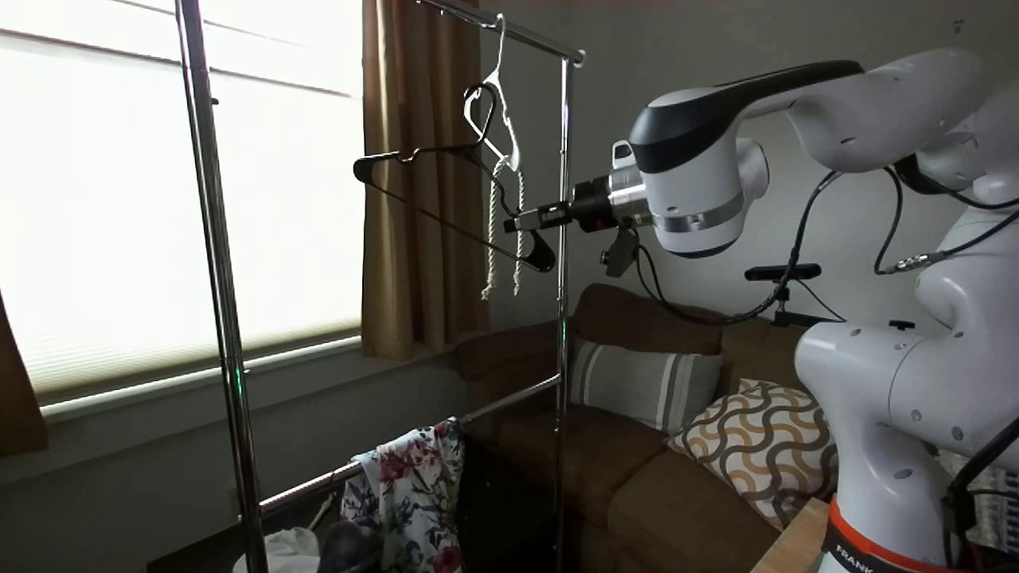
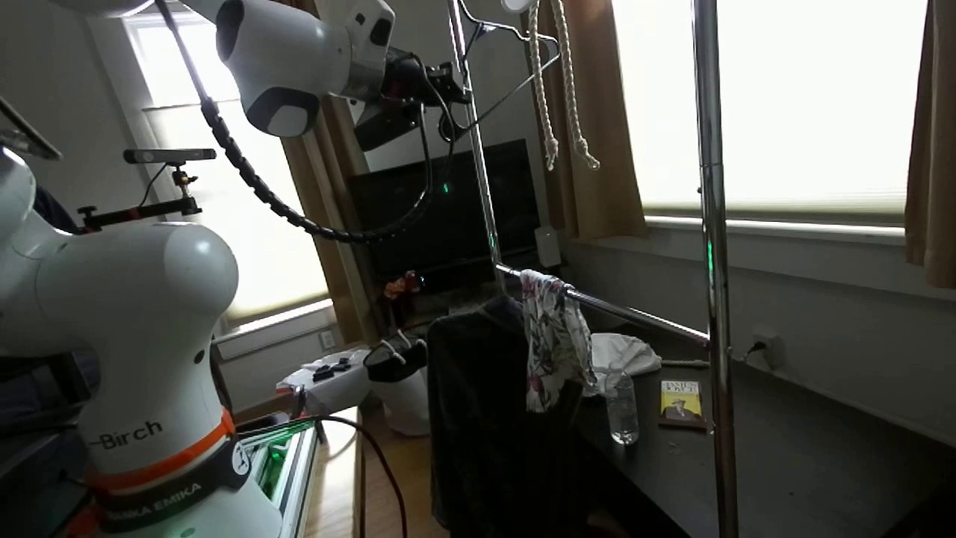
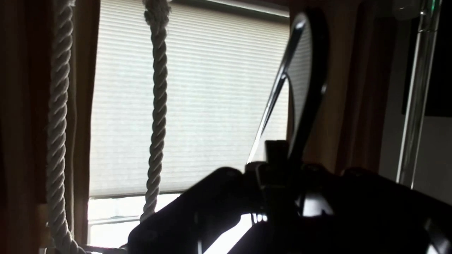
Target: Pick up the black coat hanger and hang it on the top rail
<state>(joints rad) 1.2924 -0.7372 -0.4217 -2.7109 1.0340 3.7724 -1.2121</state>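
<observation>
The black coat hanger is held in the air below the top rail, tilted, with its far end higher than the end near my gripper. Its hook points up, beside the white hanger in an exterior view. My gripper is shut on its sloping shoulder, close to the lower end. In an exterior view the hanger shows beyond the gripper; the top rail is out of frame there. In the wrist view the hanger rises from between the dark fingers; the contact itself is too dark to see clearly.
A white hanger hangs on the top rail, with two ropes dangling close to the gripper; the ropes also show in the wrist view. Metal uprights flank the space. Floral cloth drapes the lower crossbar.
</observation>
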